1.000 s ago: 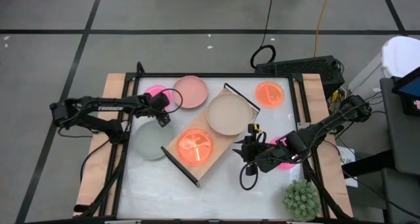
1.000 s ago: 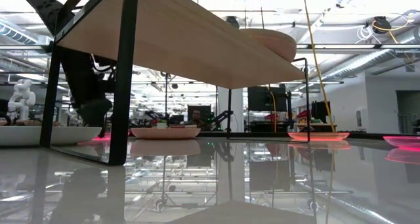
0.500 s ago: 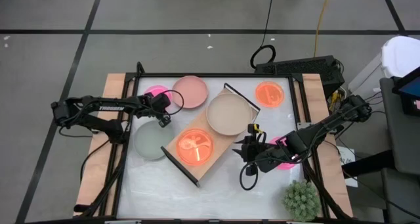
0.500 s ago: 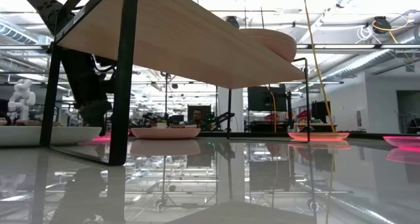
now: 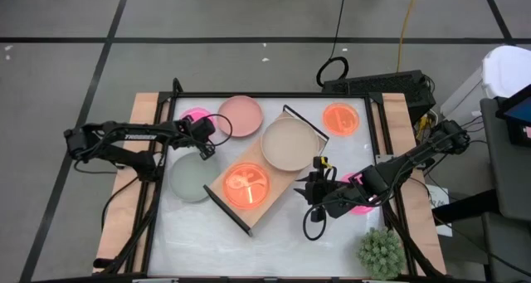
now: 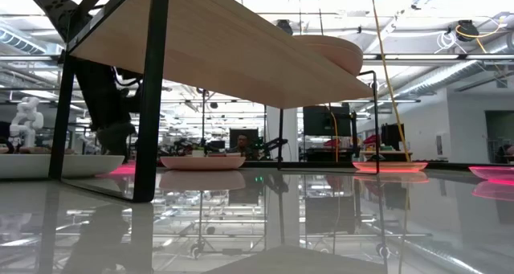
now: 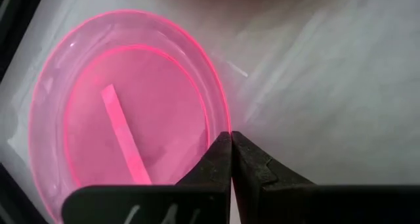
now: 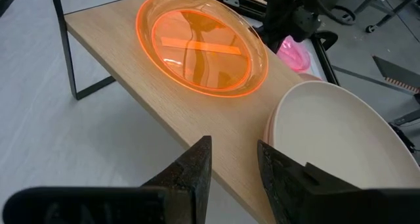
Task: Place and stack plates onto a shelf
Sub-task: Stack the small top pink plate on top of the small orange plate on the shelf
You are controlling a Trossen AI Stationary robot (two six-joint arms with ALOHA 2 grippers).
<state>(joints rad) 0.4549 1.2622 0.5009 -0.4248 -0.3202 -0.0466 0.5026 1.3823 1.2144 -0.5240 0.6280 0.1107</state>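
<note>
The light-wood shelf (image 5: 264, 168) stands slantwise at mid-table. On it lie an orange plate (image 5: 246, 186) and a beige plate (image 5: 288, 144). On the table lie a dusty pink plate (image 5: 241, 115), a grey plate (image 5: 191, 177), a second orange plate (image 5: 339, 119) and two neon pink plates (image 5: 195, 117) (image 5: 358, 198). My left gripper (image 7: 231, 140) is shut on the far-left neon pink plate (image 7: 125, 119). My right gripper (image 8: 233, 159) hangs open beside the shelf's right long edge (image 8: 197, 129), with nothing between its fingers. My left gripper pinches the neon pink plate's rim (image 7: 222, 119) between its two fingers, on the side toward the table's near edge. The fingers slant down onto it from above. The plate lies flat on the table.
A spiky green plant (image 5: 380, 251) stands at the near right corner. The second neon pink plate lies partly under my right arm. The shelf's black frame ends (image 6: 148, 97) stand up from the table. Bare tabletop (image 5: 274, 241) shows along the near edge.
My left gripper has shut on the rim of the far-left neon pink plate. The plate stays flat where it was. My right arm has kept still.
</note>
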